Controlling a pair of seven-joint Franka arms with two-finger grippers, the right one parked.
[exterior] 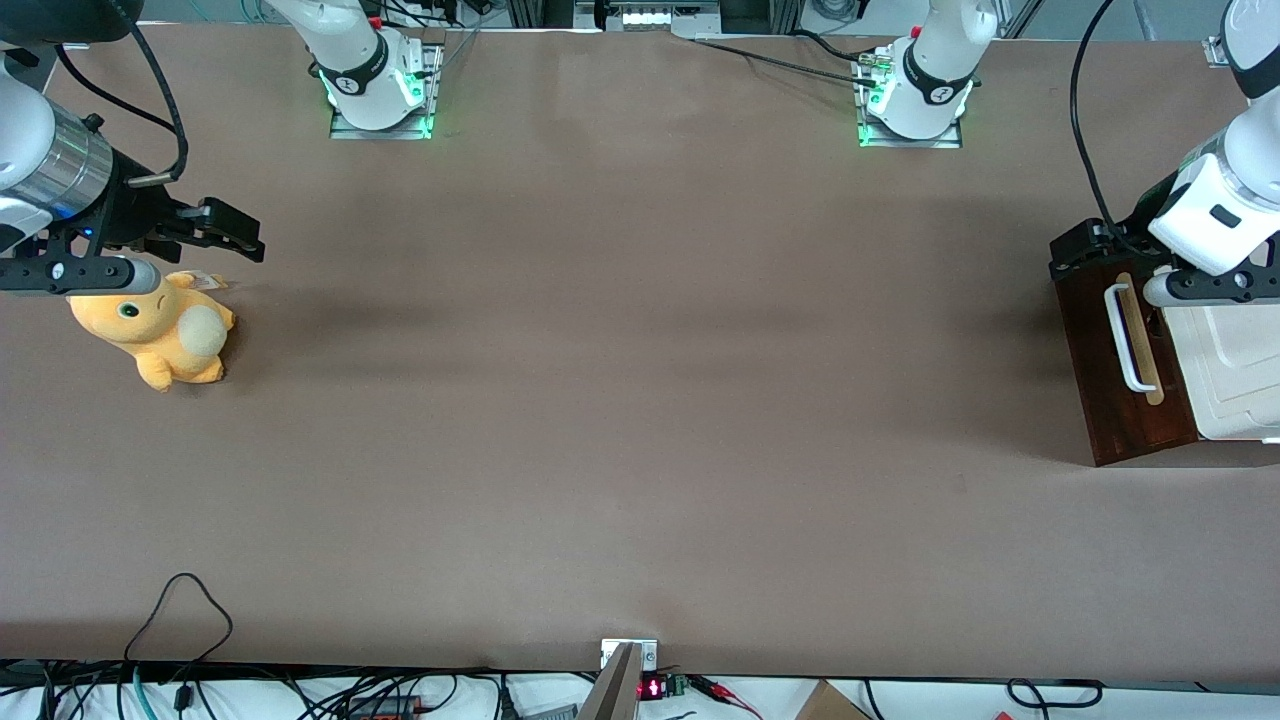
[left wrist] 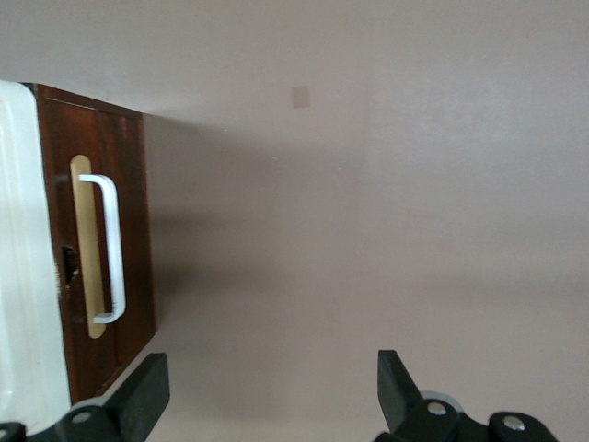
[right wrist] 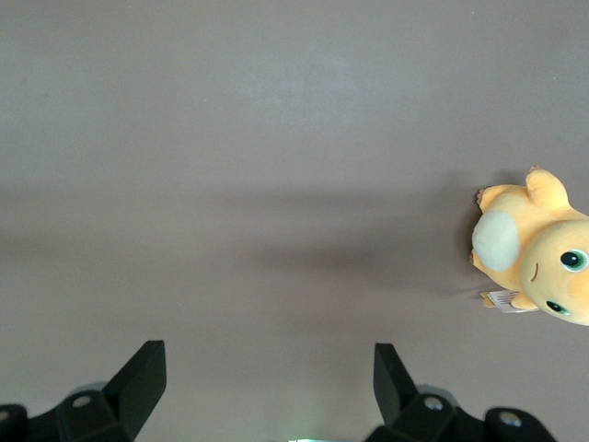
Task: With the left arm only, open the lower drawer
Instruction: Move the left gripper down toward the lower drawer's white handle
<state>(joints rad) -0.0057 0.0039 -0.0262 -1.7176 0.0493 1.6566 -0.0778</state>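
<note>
The lower drawer (exterior: 1100, 360) has a dark reddish-brown front with a white bar handle (exterior: 1125, 340) over a light wood strip. It belongs to a cream-white box (exterior: 1235, 370) at the working arm's end of the table. None of its pale inside shows. The left arm's gripper (exterior: 1085, 250) hangs above the part of the drawer front farthest from the front camera, touching nothing. In the left wrist view the gripper (left wrist: 273, 387) is open and empty over bare table, with the drawer front (left wrist: 129, 184) and handle (left wrist: 110, 249) beside it.
A yellow plush toy (exterior: 160, 330) lies toward the parked arm's end of the table and also shows in the right wrist view (right wrist: 534, 249). Loose black cables (exterior: 180, 610) run along the table edge nearest the front camera.
</note>
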